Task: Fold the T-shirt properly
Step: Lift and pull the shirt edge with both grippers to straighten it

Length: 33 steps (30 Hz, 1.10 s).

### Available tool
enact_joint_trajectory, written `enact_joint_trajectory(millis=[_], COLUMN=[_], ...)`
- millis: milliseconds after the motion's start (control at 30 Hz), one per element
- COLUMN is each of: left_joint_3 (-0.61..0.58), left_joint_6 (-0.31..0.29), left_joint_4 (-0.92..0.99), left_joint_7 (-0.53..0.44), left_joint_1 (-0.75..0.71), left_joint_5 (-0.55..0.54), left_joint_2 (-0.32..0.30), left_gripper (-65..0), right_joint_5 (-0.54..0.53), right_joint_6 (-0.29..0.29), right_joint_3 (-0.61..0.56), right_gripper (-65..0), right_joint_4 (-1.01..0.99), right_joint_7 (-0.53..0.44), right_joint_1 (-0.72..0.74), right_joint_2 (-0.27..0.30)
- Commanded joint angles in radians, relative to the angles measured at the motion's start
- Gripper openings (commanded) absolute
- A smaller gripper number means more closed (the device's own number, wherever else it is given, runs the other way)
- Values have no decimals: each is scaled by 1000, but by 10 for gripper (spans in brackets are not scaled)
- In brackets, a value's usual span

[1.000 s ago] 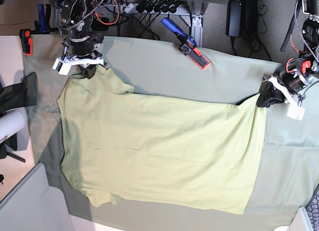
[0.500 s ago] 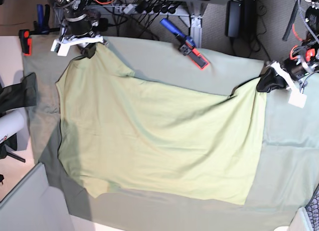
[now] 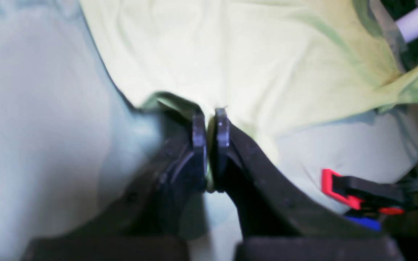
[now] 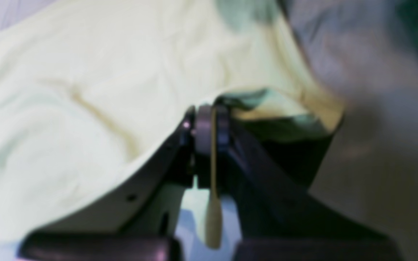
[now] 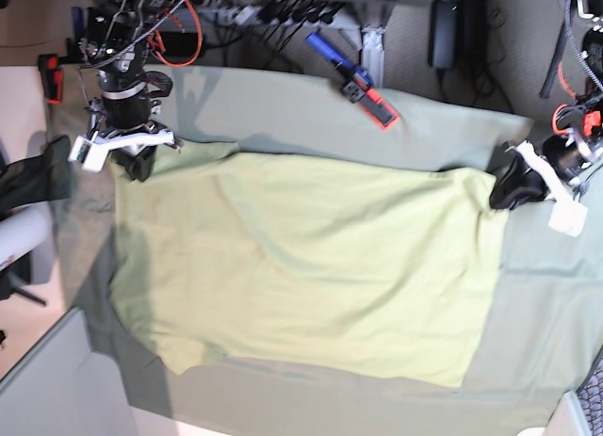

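Left pincer (image 3: 210, 125): you have it clamped on a corner of the T-shirt (image 5: 301, 266), at the far right of the base view.
Right pincer (image 4: 209, 125): it too is closed on a pinch of yellow-green cloth, at the shirt's upper left corner in the base view.
T-shirt: you see it spread out with its far edge held up between both pincers and its near part on the grey-green cloth (image 5: 283, 106) covering the bench.
Clamp (image 5: 353, 78): blue and red, it sits on the bench's far edge, apart from the shirt.

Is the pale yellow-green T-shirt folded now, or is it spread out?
Spread out. The pale yellow-green cotton T-shirt hangs open from both pincers, its near part on the grey-green cloth, with no fold showing in the base view.
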State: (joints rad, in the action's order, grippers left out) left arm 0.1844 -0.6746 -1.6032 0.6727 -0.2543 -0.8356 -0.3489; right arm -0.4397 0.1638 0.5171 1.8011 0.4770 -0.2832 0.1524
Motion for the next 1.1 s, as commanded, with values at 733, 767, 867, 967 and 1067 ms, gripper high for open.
enact_joint_trajectory(millis=[733, 767, 867, 967, 1067], left_joint_3=[5, 5, 5, 5, 5], left_joint_6=[-23, -23, -23, -23, -23], left_joint_4=[288, 291, 303, 333, 369], left_joint_7=[-19, -19, -46, -69, -71], left_joint_1=[332, 332, 332, 335, 335], left_joint_5=[4, 7, 19, 42, 35], left_joint_2=[-14, -14, -14, -14, -14], left_gripper=[-650, -650, -647, -420, -258], right_joint_5=[21, 21, 20, 10, 10], right_joint_6=[28, 28, 51, 105, 125], right_joint_3=[-2, -2, -2, -2, -3], right_gripper=[-650, -650, -650, -650, -383], right_joint_4=[-348, -349, -349, -351, -352], right_joint_7=[-20, -21, -22, -24, -26], right_joint_1=[327, 327, 328, 327, 327], right_joint_2=[122, 122, 122, 116, 105])
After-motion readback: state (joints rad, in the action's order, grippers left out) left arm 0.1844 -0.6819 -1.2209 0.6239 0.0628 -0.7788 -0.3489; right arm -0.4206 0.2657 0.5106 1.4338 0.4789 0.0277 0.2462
